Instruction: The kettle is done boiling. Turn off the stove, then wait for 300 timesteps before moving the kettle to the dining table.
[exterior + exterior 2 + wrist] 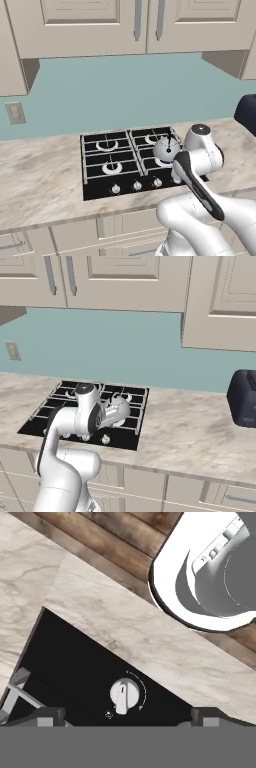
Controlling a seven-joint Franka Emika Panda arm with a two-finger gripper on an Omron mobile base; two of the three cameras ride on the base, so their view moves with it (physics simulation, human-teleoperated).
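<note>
The pincer (125,717) hangs wide open, holding nothing, just above a silver stove knob (124,696) at the cooktop's (95,182) front edge. The kettle (166,148) sits on a right-hand burner. If the tips close off-centre they could slip round the small knob, leaving the flame on.

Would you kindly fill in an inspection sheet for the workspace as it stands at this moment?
Surface: beige marbled counter around the stove.
Job's things: kettle on the stove's front right burner; knobs along the front, one knob straight ahead of the claw in the hand view.
Clutter: dark toaster to the right.
Claw: claw open, empty, above the knob, not touching.
Cables: nothing seen.
Surroundings: teal backsplash, wall socket, pale cabinets above.
</note>
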